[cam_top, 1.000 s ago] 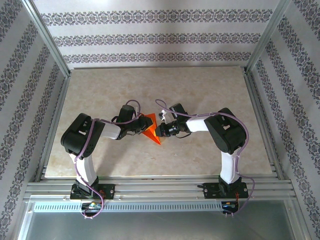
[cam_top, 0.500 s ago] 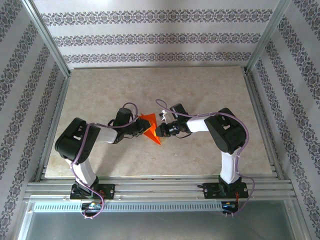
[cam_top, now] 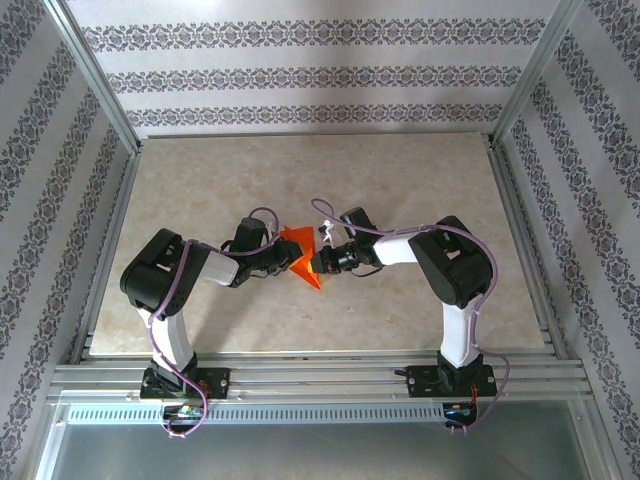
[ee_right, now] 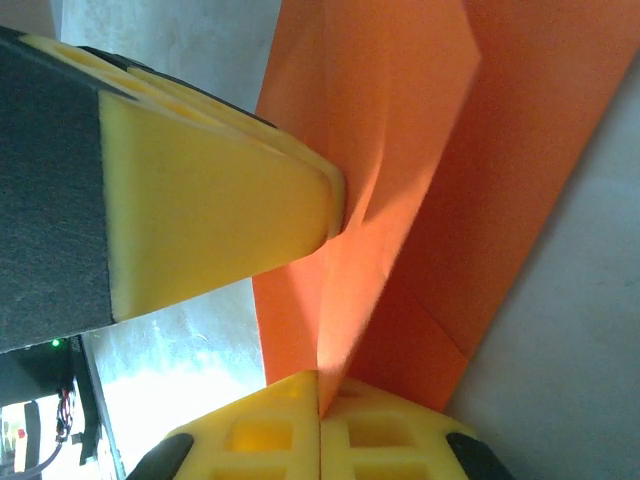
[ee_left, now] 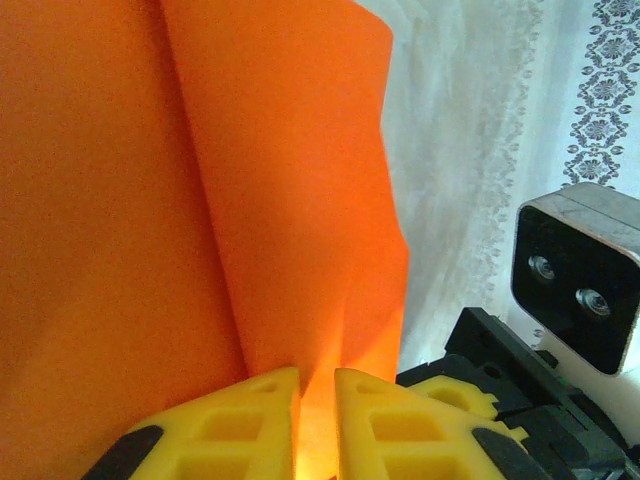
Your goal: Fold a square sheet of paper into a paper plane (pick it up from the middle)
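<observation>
The orange-red sheet of paper (cam_top: 301,259) is folded into a creased triangular shape with its point toward the near edge, and it is held off the table's middle between both arms. My left gripper (cam_top: 283,256) is part open on its left side; in the left wrist view the yellow fingertips (ee_left: 262,400) are either side of a ridge of the paper (ee_left: 200,200). My right gripper (cam_top: 319,262) is shut on the right side, its pads (ee_right: 365,420) pressed together on a fold of the paper (ee_right: 420,180). The left gripper's finger (ee_right: 200,200) presses the paper from the other side.
The beige marble-patterned table (cam_top: 420,180) is framed by aluminium rails (cam_top: 300,375) and patterned walls. The right arm's wrist camera (ee_left: 580,280) sits close beside the paper. Both arms' elbows rise over the near half of the table.
The left arm's elbow swung out to the left and came back. The paper tilted slightly between the grippers. The right grip held.
</observation>
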`<state>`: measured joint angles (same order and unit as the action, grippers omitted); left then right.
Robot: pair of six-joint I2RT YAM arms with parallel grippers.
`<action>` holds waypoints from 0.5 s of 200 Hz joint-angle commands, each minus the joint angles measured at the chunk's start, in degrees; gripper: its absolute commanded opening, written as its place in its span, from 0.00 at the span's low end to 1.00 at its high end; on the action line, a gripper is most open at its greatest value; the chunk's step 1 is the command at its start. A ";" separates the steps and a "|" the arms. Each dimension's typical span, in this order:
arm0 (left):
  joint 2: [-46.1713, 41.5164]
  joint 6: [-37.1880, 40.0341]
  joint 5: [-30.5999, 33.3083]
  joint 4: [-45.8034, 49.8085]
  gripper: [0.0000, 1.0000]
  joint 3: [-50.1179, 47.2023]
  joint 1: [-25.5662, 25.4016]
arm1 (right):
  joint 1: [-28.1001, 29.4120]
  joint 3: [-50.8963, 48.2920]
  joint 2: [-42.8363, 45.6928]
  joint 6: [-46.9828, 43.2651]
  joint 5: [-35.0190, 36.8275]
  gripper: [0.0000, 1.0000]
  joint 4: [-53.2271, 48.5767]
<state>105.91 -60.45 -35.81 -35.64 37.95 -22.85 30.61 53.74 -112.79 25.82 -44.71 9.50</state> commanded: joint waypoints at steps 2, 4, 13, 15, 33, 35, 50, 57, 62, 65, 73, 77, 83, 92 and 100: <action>0.92 0.50 0.61 0.88 0.17 0.89 0.26 | -1.08 -2.50 -4.35 -1.01 8.43 0.07 -5.19; 0.89 0.50 0.69 1.02 0.17 0.83 0.24 | -1.08 -2.50 -4.36 -1.01 8.48 0.07 -5.26; 0.80 0.63 0.96 1.87 0.17 0.85 0.22 | -1.08 -2.43 -4.44 -0.96 8.50 0.07 -5.36; 0.73 0.71 1.00 1.95 0.17 0.88 0.23 | -1.08 -2.43 -4.45 -0.98 8.54 0.07 -5.36; 0.04 0.64 1.43 2.39 0.17 0.70 0.22 | -1.11 -2.41 -4.45 -1.01 8.65 0.07 -5.54; 0.01 0.60 1.44 2.43 0.17 0.78 0.23 | -1.11 -2.41 -4.45 -0.99 8.67 0.07 -5.54; -1.40 0.55 1.07 2.37 0.17 1.10 0.18 | -1.10 -2.32 -4.47 -1.06 8.80 0.07 -5.95; -2.23 0.50 0.82 2.30 0.17 1.28 0.18 | -1.10 -2.23 -4.52 -1.11 8.94 0.07 -6.05; -2.83 0.59 0.60 2.29 0.17 1.45 0.17 | -1.10 -2.23 -4.54 -1.19 8.96 0.07 -6.07; -3.22 0.71 0.43 2.29 0.17 1.56 0.14 | -1.13 -2.15 -4.54 -1.20 8.90 0.07 -6.15; -4.04 0.97 0.08 2.48 0.17 1.85 0.16 | -1.15 -2.14 -4.54 -1.15 8.93 0.07 -6.24; -4.40 1.15 -0.04 2.51 0.17 1.94 0.13 | -1.11 -2.10 -4.54 -1.13 8.94 0.07 -6.31; -4.84 1.39 -0.13 2.78 0.17 2.19 0.06 | -1.16 -2.06 -4.58 -1.16 9.01 0.07 -6.41; -5.12 1.92 -0.13 3.39 0.17 2.50 -0.13 | -1.10 -2.06 -4.58 -1.14 9.02 0.07 -6.48; -4.82 2.38 -0.05 4.42 0.17 2.81 -0.09 | -1.15 -1.97 -4.61 -1.06 9.09 0.07 -6.51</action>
<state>103.09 -60.29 -35.79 -33.63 38.81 -22.87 30.61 53.74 -112.79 25.80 -44.71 9.45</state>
